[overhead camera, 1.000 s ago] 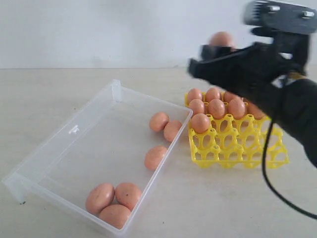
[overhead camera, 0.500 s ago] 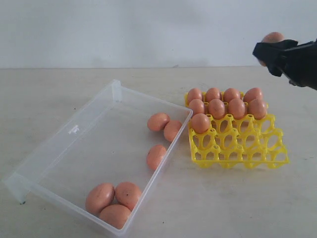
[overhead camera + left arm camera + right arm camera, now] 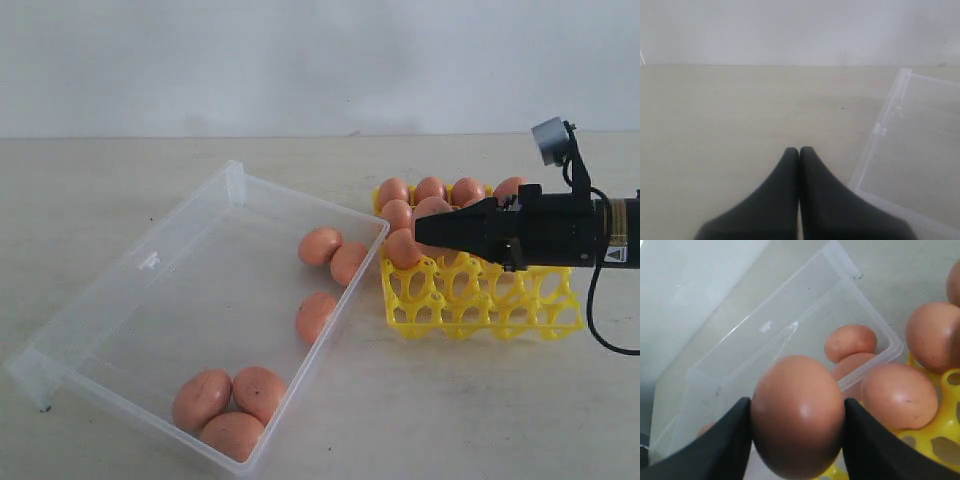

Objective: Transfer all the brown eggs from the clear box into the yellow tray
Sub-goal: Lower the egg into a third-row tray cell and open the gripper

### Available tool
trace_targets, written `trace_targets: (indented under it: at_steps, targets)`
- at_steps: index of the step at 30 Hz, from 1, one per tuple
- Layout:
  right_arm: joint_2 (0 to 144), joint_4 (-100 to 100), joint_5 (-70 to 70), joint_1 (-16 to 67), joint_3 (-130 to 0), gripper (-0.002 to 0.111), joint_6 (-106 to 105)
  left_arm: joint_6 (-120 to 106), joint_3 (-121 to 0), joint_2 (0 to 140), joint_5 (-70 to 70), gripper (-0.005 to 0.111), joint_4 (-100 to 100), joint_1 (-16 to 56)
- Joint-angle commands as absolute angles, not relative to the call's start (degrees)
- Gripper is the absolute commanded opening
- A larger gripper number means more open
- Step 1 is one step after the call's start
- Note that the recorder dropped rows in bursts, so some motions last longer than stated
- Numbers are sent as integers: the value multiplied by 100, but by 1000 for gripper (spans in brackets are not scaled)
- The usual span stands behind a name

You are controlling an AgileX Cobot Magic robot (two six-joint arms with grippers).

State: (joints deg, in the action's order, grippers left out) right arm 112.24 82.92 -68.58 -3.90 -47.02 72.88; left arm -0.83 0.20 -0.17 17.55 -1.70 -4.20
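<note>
Over yellow tray (image 3: 490, 329), right gripper (image 3: 428, 230) clamps brown egg (image 3: 797, 415); left gripper (image 3: 799, 155) closed, apparently empty, beside clear box (image 3: 879, 131).

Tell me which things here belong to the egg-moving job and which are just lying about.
In the job: brown eggs, six in the clear box; yellow tray, part filled; right gripper, shut on one egg.
Not in use: left gripper, shut, holding nothing; table.
</note>
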Motion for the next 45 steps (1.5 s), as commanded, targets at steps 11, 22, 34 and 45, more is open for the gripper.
trace_targets:
  at_steps: [11,22,34,45]
  targets:
    - [11256,7506,-5243,-402,-4765,0,4615,-602,0,0,1671,-4,-160,-412]
    - [11370,6958,-5230,-402,-4780,0,4168,-602,0,0,1431,-4,-160,-412]
    - [11558,7179,-5463,-402,-4818,0,4144,-602,0,0,-955,-4,-160,-412]
    - [11558,7179,-5502,-402,-4818,38,4163,-602,0,0,-3237,-4,-160,-412]
